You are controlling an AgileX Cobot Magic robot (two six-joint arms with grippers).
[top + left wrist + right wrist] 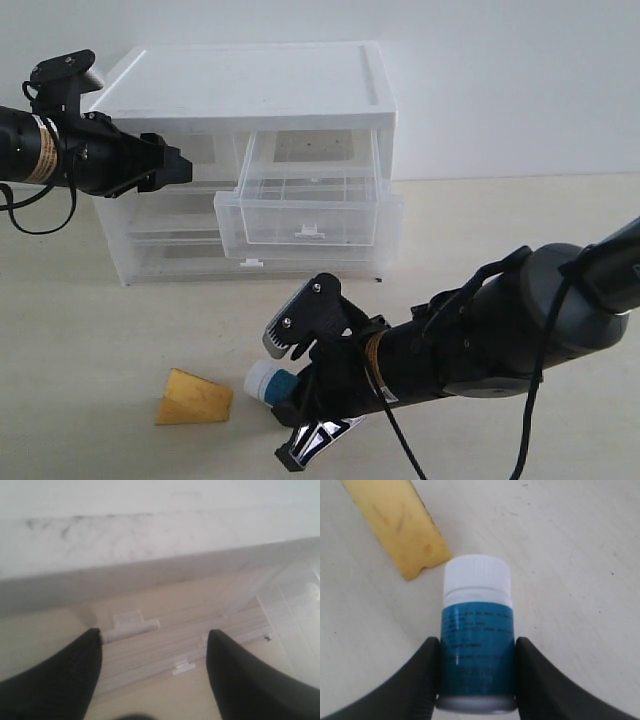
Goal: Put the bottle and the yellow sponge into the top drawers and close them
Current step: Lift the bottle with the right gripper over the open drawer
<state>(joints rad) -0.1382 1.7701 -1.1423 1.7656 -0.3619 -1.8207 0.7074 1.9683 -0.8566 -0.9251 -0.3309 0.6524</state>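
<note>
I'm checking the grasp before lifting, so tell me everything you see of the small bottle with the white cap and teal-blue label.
The squat bottle looks plastic: ribbed white cap, teal-blue label with dark print. It lies on its side on the beige table, cap toward the orange-yellow wedge sponge but apart from it. The right gripper holds it, black fingers pressing both sides of its labelled body.

The pale table [90, 330] carries a white-topped cabinet [250, 90] far left, the yellow sponge [193, 399] near, and the bottle [268, 381] (on its side) just right of it.
</note>
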